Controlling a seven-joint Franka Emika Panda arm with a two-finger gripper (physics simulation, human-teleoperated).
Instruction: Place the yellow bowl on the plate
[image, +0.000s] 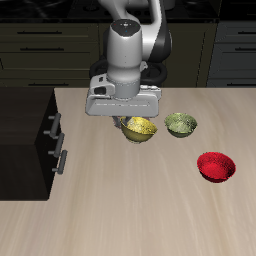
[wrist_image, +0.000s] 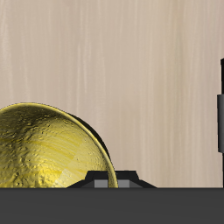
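Note:
The yellow bowl (image: 141, 128) is held tilted in my gripper, near the middle of the table. In the wrist view the yellow bowl (wrist_image: 44, 150) fills one side, close up, its speckled glossy inside showing. Both dark fingertips show at the frame's bottom, one on each side of the bowl's rim. The jaws are closed on the rim and hold the yellow bowl. The plate is not in view in either frame.
A duller olive-green bowl (image: 181, 123) stands close beside the yellow bowl. A red bowl (image: 215, 166) sits nearer the table's front edge. A black cabinet (image: 28, 140) with handles takes up one side of the table.

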